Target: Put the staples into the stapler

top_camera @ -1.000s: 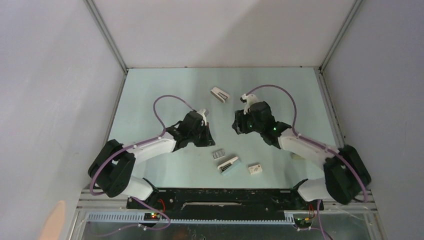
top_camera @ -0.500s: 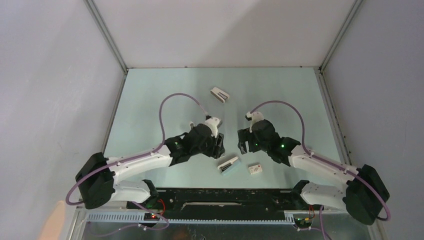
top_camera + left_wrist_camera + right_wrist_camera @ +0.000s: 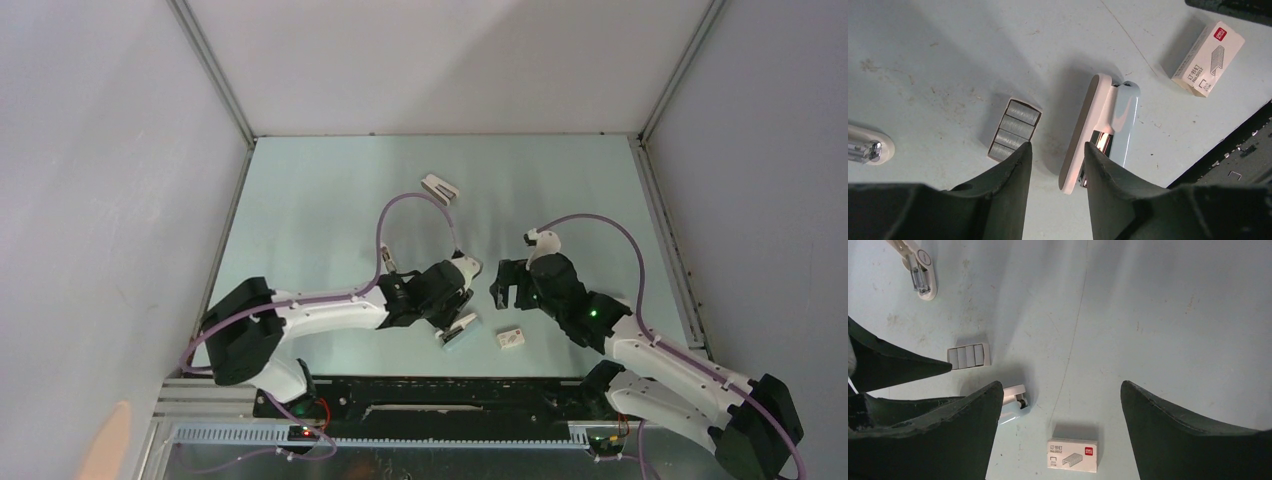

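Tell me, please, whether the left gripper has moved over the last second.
Yes. In the top view the left gripper has moved right and toward the near edge, reaching the stapler, which has stayed put.

Pale green table (image 3: pixel 300 200) — staples (image 3: pixel 1014 129) beside stapler (image 3: pixel 1103 131), small box (image 3: pixel 1207 58), white stapler (image 3: pixel 440 188).
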Robot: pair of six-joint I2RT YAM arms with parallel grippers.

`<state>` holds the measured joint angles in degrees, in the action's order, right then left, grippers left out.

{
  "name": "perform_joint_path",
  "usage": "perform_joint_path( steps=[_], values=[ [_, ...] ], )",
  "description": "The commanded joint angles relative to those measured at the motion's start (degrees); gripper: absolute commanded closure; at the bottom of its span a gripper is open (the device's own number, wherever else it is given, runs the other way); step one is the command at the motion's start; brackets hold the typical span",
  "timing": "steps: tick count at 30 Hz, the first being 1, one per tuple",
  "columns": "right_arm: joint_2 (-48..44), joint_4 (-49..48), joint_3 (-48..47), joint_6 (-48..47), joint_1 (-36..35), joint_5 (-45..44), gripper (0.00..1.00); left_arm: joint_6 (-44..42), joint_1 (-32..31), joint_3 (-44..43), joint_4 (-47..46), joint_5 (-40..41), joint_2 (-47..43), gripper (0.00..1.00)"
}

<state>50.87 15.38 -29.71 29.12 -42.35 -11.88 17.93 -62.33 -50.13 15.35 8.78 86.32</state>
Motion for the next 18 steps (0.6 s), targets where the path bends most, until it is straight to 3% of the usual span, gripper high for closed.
perform_joint_path(
  steps=[1, 6, 18],
  values=[
    [-1.2, -0.4, 0.5, 1.1, 0.7, -1.7, 0.11, -3.3, -1.1, -3.1, 0.8, -2.1, 2.0, 0.54],
    [-0.9, -0.5, 0.7, 1.0, 1.3, -1.7, 0.11, -4.6, -1.5, -5.1, 2.9, -3.3, 5.3, 0.54],
    [-0.6, -1.4, 1.4, 0.3, 2.3, -1.2, 0.11, -6.1, -1.5, -7.5, 6.2, -6.3, 9.9, 0.68]
  ],
)
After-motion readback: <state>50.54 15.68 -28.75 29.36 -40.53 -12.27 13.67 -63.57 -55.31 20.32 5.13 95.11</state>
